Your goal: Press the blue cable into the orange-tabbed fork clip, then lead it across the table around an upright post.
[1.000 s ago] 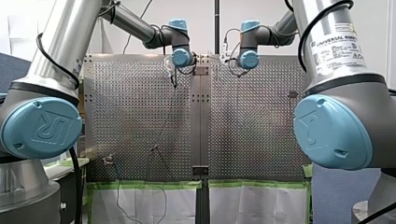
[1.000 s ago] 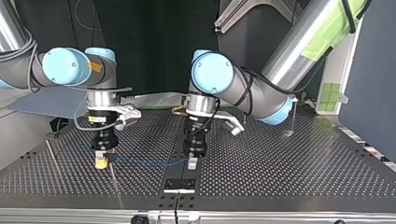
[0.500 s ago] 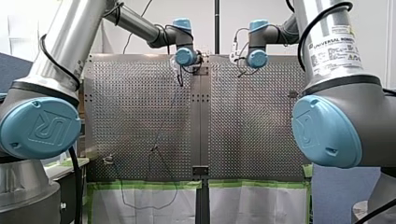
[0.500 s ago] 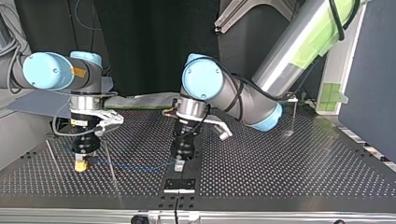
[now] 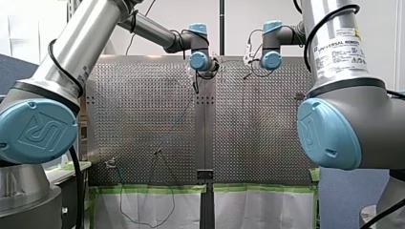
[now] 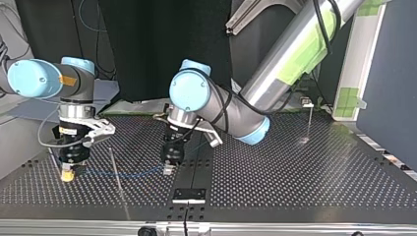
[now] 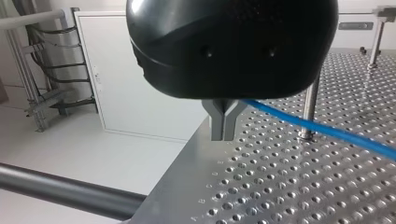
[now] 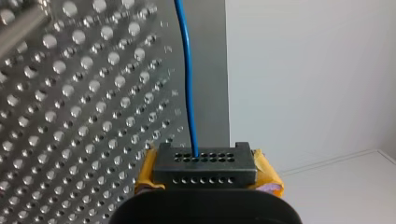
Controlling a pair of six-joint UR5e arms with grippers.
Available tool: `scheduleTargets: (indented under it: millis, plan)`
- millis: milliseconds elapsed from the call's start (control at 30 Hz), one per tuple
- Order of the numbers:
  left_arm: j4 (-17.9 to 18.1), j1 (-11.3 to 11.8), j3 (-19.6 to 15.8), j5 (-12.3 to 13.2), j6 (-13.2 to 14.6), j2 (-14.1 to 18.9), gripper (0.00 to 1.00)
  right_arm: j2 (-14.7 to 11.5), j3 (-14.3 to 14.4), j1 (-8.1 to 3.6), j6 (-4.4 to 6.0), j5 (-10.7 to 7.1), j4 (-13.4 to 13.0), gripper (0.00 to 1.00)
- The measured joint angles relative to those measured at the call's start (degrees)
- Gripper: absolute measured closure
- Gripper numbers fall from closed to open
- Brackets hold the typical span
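Stretching between the two tools, the blue cable (image 6: 118, 173) is lying low over the perforated desk (image 6: 295, 177) in the top view, sagging slightly at its middle. The right arm's tool (image 6: 66, 175) (the one with yellow pads) is hanging at that view's left, close to the desk's side edge, tip down just above the surface. In its own wrist view you are seeing the pads pressed in on a black block dotted with holes. The cable is coming out of that block and running straight ahead, close to the desk's edge. The left arm's tool (image 6: 168, 170) is hanging by the dark seam down the desk's middle. Its wrist view is showing you two metal fingers (image 7: 217, 125) closed against each other and gripping the cable. From there the cable is leading away to one side and passing in front of an upright post (image 7: 310, 109) near its foot. In the front view both wrists are sitting at the desk's far end.
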Motion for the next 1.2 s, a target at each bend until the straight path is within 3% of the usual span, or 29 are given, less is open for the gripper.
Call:
scheduleTargets:
  millis: [433, 800, 933, 1200]
  plan:
    - [-3.2, -1.8, 6.9, -0.3, -0.5, -5.8, 1.00, 0.2, 0.0, -3.34, -0.36, -0.81, 0.6, 1.00]
    - [-2.8, -1.5, 12.8, -0.4, -3.1, -6.7, 1.00, 1.1, 0.0, -5.70, 0.12, -2.72, 0.5, 1.00]
    - [-2.9, -1.4, 14.0, -0.2, -3.5, -7.8, 1.00, 1.9, 0.0, -6.36, 0.61, -4.05, 0.3, 1.00]
    - [-3.0, -1.7, 14.6, -0.2, -3.6, -10.5, 1.00, 3.0, 0.1, -7.26, 0.93, -4.71, 0.3, 1.00]
